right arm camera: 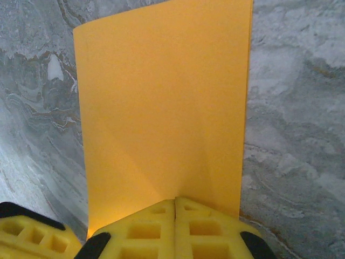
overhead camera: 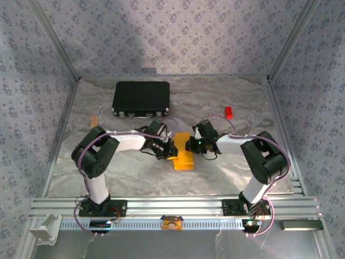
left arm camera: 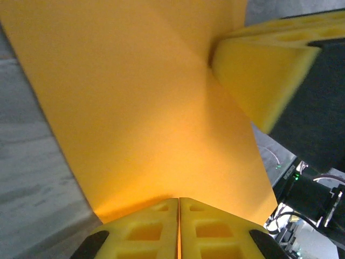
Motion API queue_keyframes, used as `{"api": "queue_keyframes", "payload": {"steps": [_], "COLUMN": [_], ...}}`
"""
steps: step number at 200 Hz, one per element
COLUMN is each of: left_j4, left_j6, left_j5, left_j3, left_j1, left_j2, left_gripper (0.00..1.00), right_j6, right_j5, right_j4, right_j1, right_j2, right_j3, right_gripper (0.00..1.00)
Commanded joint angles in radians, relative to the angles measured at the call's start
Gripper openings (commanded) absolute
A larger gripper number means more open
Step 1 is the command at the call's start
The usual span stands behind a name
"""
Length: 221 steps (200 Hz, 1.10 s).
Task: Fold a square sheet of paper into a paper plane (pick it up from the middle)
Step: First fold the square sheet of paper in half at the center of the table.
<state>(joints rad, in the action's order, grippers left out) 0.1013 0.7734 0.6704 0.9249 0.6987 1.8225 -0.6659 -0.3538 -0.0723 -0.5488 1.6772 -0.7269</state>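
The square sheet of paper (overhead camera: 183, 157) is in the middle of the surface (overhead camera: 226, 172). Up close, left jaws and right jaws each press on it, shut. From above, a black case (overhead camera: 141, 99) and red block (overhead camera: 228, 112) sit far back.

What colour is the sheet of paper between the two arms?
The sheet of paper is plain bright orange-yellow, unpatterned; the right wrist view shows it best.

Open table (overhead camera: 126, 178) near — case (overhead camera: 141, 99), red block (overhead camera: 228, 112) behind
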Motion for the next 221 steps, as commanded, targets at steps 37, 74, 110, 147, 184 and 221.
{"api": "queue_keyframes", "payload": {"steps": [37, 74, 110, 147, 184, 221], "left_j4": [-0.041, 0.022, -0.053, -0.079, -0.065, -0.043], "left_j6": [-0.057, -0.066, -0.011, 0.003, -0.019, -0.064], "left_j5": [0.01, -0.005, 0.042, 0.075, 0.051, 0.023], "left_j3": [-0.092, -0.049, -0.049, -0.055, -0.091, -0.134], "left_j1": [-0.028, -0.028, -0.008, 0.018, 0.025, 0.025], "left_j2": [0.053, -0.033, -0.092, -0.041, -0.012, 0.014], "left_gripper": [0.08, 0.08, 0.09, 0.09, 0.08, 0.08], "right_j6": [-0.004, -0.004, -0.003, 0.0, -0.012, -0.009], "right_j5": [0.095, 0.092, 0.094, 0.099, 0.104, 0.109], "right_j4": [0.156, 0.151, 0.16, 0.176, 0.159, 0.165], "right_j1": [-0.007, -0.004, -0.004, -0.006, -0.011, -0.01], "right_j2": [0.049, 0.047, 0.041, 0.036, 0.029, 0.026], "right_j3": [0.038, 0.041, 0.038, 0.032, 0.051, 0.052], "right_gripper": [0.0, 0.0, 0.0, 0.0, 0.0, 0.0]}}
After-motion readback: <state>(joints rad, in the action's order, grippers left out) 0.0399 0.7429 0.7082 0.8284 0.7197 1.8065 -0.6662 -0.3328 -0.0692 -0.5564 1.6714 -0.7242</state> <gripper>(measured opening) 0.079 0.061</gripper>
